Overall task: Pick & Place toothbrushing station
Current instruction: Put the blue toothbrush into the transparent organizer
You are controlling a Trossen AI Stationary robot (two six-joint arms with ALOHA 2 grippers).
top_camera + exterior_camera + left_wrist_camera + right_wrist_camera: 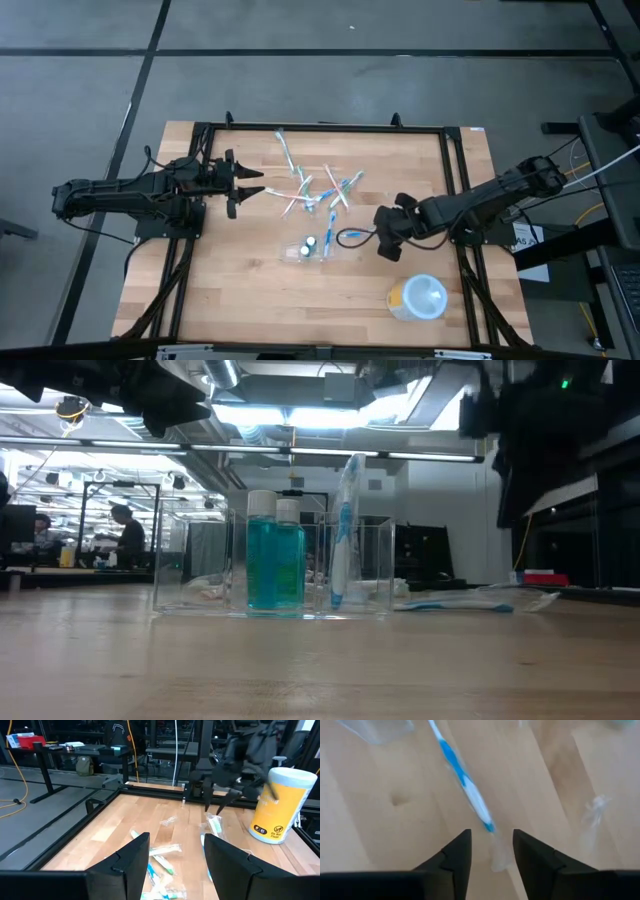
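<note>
Blue toothbrush (465, 782) lay just before the right gripper (490, 851), jaws apart; left gripper (252, 190), jaws apart, beyond scattered toothbrushes (318, 186) from the holder (312, 248).

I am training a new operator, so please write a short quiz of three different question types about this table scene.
1. True or false: the clear holder already contains two bottles of blue-green liquid.
2. Multiple choice: what lies on the table just ahead of the right hand? A) a sponge B) a blue and white toothbrush C) a spoon
3. Short answer: where is the round white and yellow container relative to the holder?

Key: 1 true. 2 B. 3 Toward the table's right side and nearer its front edge, apart from the holder.
</note>
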